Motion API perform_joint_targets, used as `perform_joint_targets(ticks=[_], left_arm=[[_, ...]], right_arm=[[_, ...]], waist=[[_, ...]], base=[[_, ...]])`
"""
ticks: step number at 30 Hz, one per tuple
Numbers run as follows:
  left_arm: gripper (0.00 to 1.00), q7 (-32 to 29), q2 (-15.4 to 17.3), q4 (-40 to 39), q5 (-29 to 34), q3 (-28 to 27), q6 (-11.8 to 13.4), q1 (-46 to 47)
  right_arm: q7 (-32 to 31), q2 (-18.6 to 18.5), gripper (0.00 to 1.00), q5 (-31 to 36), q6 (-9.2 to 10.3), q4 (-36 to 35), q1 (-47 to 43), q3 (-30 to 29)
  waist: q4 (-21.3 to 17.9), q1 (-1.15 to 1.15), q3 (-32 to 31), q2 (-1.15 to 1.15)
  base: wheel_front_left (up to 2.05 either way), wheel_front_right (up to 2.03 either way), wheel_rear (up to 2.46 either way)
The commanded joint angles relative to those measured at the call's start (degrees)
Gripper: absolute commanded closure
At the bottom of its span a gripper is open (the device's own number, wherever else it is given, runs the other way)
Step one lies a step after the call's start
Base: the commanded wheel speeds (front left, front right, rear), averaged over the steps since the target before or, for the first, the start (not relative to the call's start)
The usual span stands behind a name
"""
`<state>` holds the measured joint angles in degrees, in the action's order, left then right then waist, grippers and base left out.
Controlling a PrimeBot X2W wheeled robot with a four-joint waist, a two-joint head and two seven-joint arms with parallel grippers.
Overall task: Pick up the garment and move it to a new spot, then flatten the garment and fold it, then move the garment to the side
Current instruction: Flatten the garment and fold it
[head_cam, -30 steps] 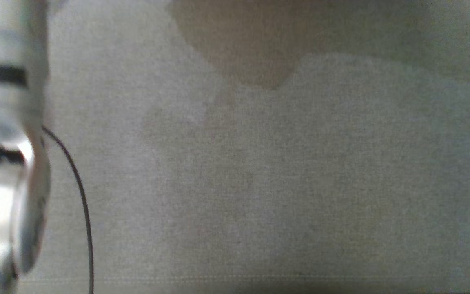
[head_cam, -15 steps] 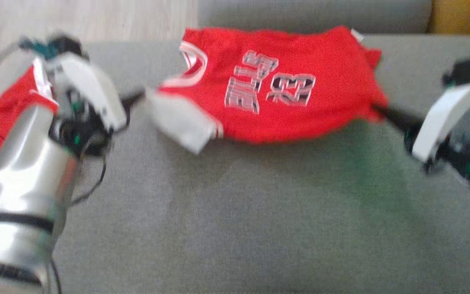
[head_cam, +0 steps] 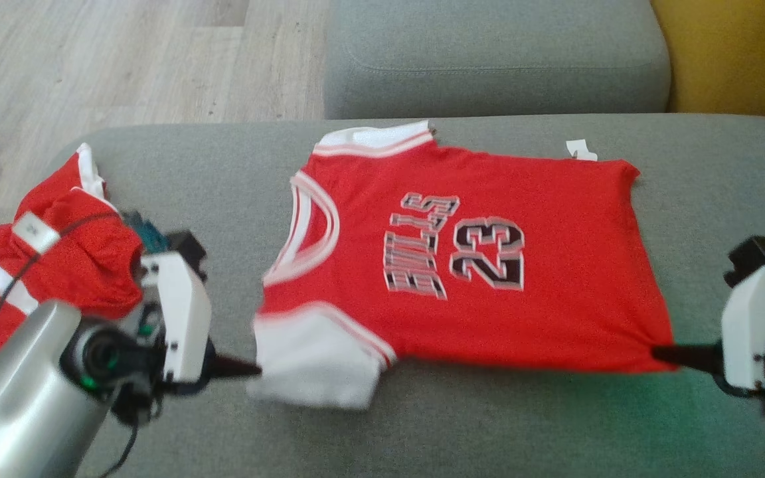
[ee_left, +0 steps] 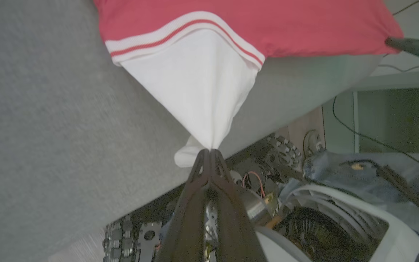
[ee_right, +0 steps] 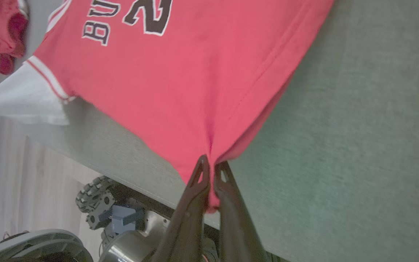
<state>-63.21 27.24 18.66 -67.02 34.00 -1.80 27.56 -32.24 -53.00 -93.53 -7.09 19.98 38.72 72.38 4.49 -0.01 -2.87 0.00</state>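
Head view
Jersey (head_cam: 462, 265): red, lettering and number 23 face up, spread across the centre of the frame on the seat cushion (head_cam: 489, 431); neck toward the left, hem toward the right.
Sleeve (head_cam: 316, 365): white, at the jersey's lower left, drawn out toward the lower left corner.
Left gripper (head_cam: 243, 366): lower left of the frame, tips pinched together on the sleeve's edge.
Right gripper (head_cam: 665, 353): lower right of the frame, clamped on the jersey's lower right hem corner.
Crumpled garment (head_cam: 57, 265): red and white, at the left edge, apart from the jersey.
Surroundings: grey back cushion (head_cam: 489, 60) at top centre, wood floor (head_cam: 90, 60) at upper left, yellow surface (head_cam: 734, 53) at upper right.

Left wrist view
Left gripper: rising from the bottom centre, closed tight on the sleeve's tip.
Sleeve: fanning upward from that pinch to the red body along the top edge.
Right gripper: dark tip at the upper right edge, on the jersey's far corner.
Robot base (ee_left: 340, 225): lower right, blurred.

Right wrist view
Right gripper: rising from the bottom centre, pressed together with the red hem corner between the tips.
Jersey: across the upper left and centre, lettering at the top edge.
Sleeve: at the left edge.
Seat cushion: right half of the frame.
Wheel (ee_right: 95, 198): lower left.
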Motion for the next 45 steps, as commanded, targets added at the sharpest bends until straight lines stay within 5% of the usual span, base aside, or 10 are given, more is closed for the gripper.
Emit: perform_joint_targets(ticks=[1, 8, 15, 28, 41, 42, 44, 45], left_arm=[[1.00, -1.27, 3.52, -4.08, -0.96, -2.97, 0.96, 2.16], [1.00, -8.96, 9.25, -19.56, -6.51, -4.03, 6.99, -5.13], [1.00, -8.74, 11.21, -25.61, -7.52, -6.59, 10.47, -6.40], [1.00, -3.50, 7.58, -18.51, -4.77, -9.59, 10.98, 2.66], [1.00, 6.10, 3.34, -2.31, 2.72, -9.75, 8.69, 14.31], [1.00, 7.03, 2.83, -1.00, 3.10, -9.69, 8.34, 14.82], [1.00, 8.48, 1.72, 1.43, 3.70, -9.30, 7.40, 15.70], [1.00, 9.65, 1.15, 2.49, 4.14, -9.26, 7.06, 16.18]], right_arm=[[-0.75, -2.95, 1.00, 0.48, -0.40, -0.24, -0.48, -0.65], [-4.22, -4.52, 1.00, 1.30, -0.40, 0.66, -0.97, -0.18], [-7.51, -4.15, 1.00, 0.21, -0.40, 1.34, 0.32, -0.59], [-8.76, 1.35, 1.00, -6.30, -0.40, 5.94, 7.51, -4.97], [-7.44, 7.06, 1.00, -7.66, -0.40, 15.34, 12.82, -6.56], [-7.03, 7.54, 0.73, -7.43, -0.40, 16.21, 13.15, -6.57], [-5.62, 8.75, 0.00, -7.27, -0.40, 17.89, 13.60, -6.94], [-4.89, 9.35, 0.00, -7.23, -0.40, 18.61, 13.72, -7.16]], waist=[[-0.10, 0.01, 0.10, 0.00], [-0.69, 0.01, 0.98, 0.00], [-1.82, 0.01, 2.16, 0.00], [-5.61, 0.01, 8.35, 0.00], [-7.22, 0.01, 14.61, 0.00], [-7.29, 0.01, 14.80, 0.00], [-7.33, 0.01, 14.96, 0.00], [-7.31, 0.01, 14.98, 0.00]], base=[[0.00, 0.00, 0.00], [0.00, 0.00, 0.00], [0.00, 0.00, 0.00], [0.00, 0.00, 0.00], [0.00, 0.00, 0.00], [0.00, 0.00, 0.00], [0.00, 0.00, 0.00], [0.00, 0.00, 0.00]])
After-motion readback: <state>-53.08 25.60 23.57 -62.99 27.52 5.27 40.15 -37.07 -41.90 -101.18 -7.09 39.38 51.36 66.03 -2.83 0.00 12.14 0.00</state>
